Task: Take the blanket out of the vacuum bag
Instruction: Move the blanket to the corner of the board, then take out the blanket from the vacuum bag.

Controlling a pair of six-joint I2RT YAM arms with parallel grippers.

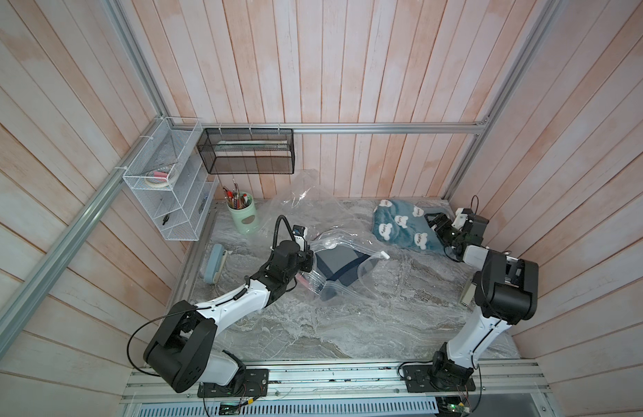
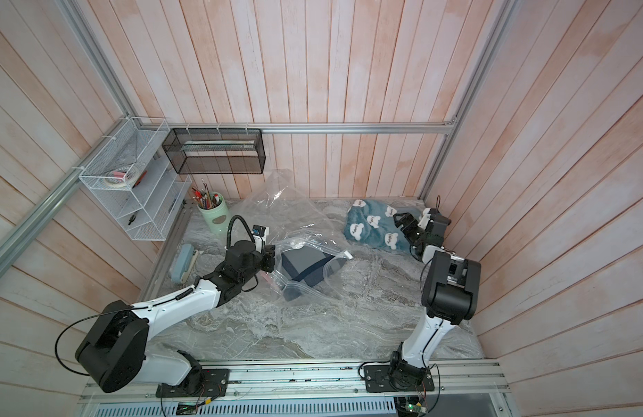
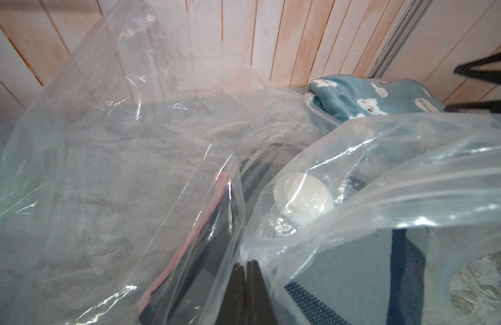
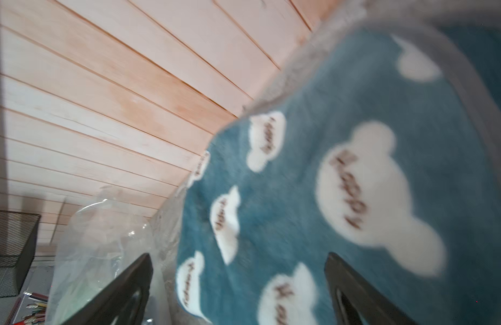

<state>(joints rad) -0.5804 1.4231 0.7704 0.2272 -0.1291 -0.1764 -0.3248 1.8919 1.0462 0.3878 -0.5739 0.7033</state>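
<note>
- Whitewashed pink plank walls (image 1: 348, 72) enclose three sides.
- Grey marbled tabletop (image 1: 348, 325) fills lower centre.
- White wire shelf rack (image 1: 168, 195) and black mesh basket (image 1: 247, 153) hang upper left on silver aluminium framing (image 1: 385, 127).

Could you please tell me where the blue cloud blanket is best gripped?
Probably pinch the blanket at its edge beside the open right gripper, coming down from above: it lies flat on the table, so a sideways approach would push it.
</note>
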